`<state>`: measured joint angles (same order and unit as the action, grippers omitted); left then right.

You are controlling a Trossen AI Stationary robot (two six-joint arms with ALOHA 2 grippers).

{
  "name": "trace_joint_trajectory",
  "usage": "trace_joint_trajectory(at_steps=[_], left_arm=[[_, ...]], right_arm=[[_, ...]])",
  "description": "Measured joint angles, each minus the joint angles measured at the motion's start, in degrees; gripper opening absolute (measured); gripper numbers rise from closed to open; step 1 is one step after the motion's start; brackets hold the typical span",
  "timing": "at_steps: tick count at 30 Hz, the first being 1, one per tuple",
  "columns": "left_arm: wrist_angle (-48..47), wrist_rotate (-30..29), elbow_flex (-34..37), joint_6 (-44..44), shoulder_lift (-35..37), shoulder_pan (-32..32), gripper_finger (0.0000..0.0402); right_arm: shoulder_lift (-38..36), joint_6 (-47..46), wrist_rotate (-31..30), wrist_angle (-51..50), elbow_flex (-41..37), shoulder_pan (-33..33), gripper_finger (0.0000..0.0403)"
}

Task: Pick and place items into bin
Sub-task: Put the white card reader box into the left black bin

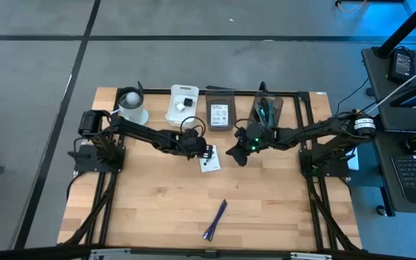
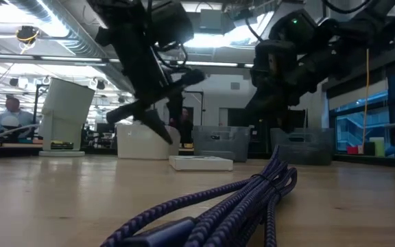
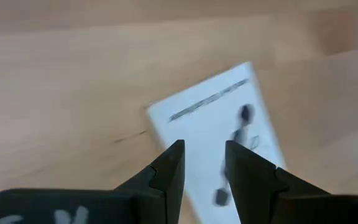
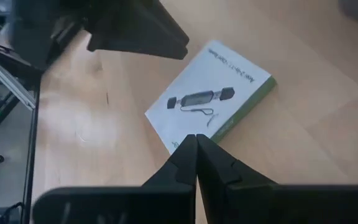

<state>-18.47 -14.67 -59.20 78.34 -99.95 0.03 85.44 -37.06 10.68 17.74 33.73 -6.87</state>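
Observation:
A white printed box (image 1: pixel 210 163) lies flat on the wooden table near its middle; it also shows in the low view as white box (image 2: pixel 201 162), in the left wrist view as box (image 3: pixel 210 118) and in the right wrist view as box (image 4: pixel 213 93). My left gripper (image 1: pixel 205 152) hovers just above it, fingers open, pointing down (image 3: pixel 204 155). My right gripper (image 1: pixel 235 154) is shut and hangs beside the box's right side (image 4: pixel 196 138), off the table in the low view. A purple braided cable bundle (image 1: pixel 215 219) rests near the table's near edge (image 2: pixel 238 199).
Along the far edge stand a white bin (image 1: pixel 181 103), a grey bin holding a printed card (image 1: pixel 220 113) and a dark bin with cables (image 1: pixel 268 108). A white round object (image 1: pixel 131 106) sits far left. Bare wood spreads toward the near edge (image 1: pixel 157 202).

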Motion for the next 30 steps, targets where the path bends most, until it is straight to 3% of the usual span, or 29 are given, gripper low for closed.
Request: trace_joint_trajectory(at_steps=[10,30], left_arm=[[0.74,3.91,0.01,6.38,-3.60,0.22,0.0079],[4.78,4.45,0.00,4.99,-3.82,0.85,0.0074]], right_arm=[[2.69,0.00,1.05,0.48,0.40,-0.05,0.0010],[2.72,1.44,0.99,0.46,0.38,-0.07,0.0010]])
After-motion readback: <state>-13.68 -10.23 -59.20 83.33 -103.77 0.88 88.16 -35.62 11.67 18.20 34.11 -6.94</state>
